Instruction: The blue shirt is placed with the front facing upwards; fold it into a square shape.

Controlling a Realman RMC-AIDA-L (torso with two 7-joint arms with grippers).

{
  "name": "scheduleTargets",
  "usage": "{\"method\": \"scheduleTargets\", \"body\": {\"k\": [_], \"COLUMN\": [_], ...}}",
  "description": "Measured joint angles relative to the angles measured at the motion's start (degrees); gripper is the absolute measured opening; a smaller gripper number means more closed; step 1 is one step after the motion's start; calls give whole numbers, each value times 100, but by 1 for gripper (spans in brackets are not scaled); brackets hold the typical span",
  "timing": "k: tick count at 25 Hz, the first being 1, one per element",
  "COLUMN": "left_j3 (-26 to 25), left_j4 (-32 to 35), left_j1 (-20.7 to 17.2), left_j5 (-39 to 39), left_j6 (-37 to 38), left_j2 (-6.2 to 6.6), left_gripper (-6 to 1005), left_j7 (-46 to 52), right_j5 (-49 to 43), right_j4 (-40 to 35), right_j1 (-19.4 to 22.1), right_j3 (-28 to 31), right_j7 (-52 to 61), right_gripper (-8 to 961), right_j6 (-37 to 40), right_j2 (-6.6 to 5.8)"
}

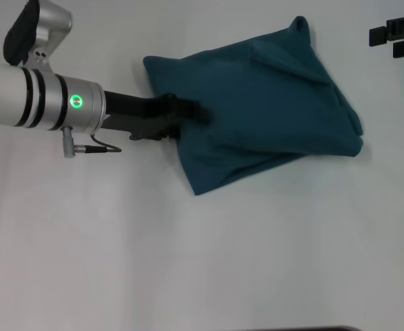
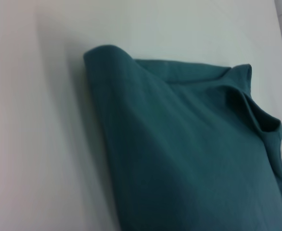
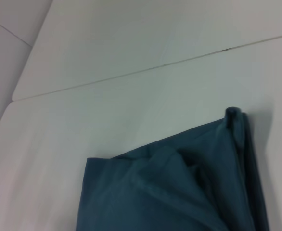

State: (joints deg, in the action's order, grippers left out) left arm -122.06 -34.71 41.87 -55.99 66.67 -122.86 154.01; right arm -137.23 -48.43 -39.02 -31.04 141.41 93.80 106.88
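Observation:
The blue shirt (image 1: 257, 110) lies folded into a rough four-sided bundle on the white table, plain teal side up, with no lettering showing. One corner sticks up at the far end (image 1: 300, 24). My left gripper (image 1: 190, 112) reaches in from the left and rests on the shirt's left edge. The left wrist view shows the blue shirt (image 2: 189, 154) close up, with a rounded fold and layered hems. My right gripper (image 1: 398, 36) is parked at the far right, apart from the cloth. The right wrist view shows the blue shirt (image 3: 179, 192) with its raised corner.
The white table (image 1: 188, 262) spreads around the shirt on all sides. A seam between table panels (image 3: 155, 67) runs behind the shirt in the right wrist view. A dark strip (image 1: 298, 329) marks the table's near edge.

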Motion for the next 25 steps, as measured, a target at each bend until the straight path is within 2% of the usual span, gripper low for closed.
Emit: {"method": "scheduleTargets", "body": {"k": [4, 10, 15, 17, 23, 25], "left_j3": [14, 2, -39, -47, -120, -182], "left_j4": [-6, -12, -41, -51, -224, -262], "left_j1": [19, 28, 24, -7, -176, -225], "left_j5": [0, -41, -101, -179, -231, -233], "left_j6": [-27, 4, 336, 669, 961, 949], "left_j2": [-5, -21, -27, -25, -66, -77], "left_gripper": [683, 554, 446, 209, 14, 10], "left_j7": [17, 11, -126, -302, -398, -399], "right_j5": [3, 8, 14, 14, 4, 1], "right_j4": [0, 0, 0, 0, 44, 55], "right_j1": [20, 40, 56, 68, 79, 79], "right_j3": [8, 20, 20, 20, 20, 20], "right_j7": [-6, -9, -9, -9, -9, -9], "right_gripper": [753, 752, 751, 750, 749, 748], "right_j6": [6, 5, -4, -9, -62, -77], "right_j2": [0, 0, 0, 0, 7, 6]}}
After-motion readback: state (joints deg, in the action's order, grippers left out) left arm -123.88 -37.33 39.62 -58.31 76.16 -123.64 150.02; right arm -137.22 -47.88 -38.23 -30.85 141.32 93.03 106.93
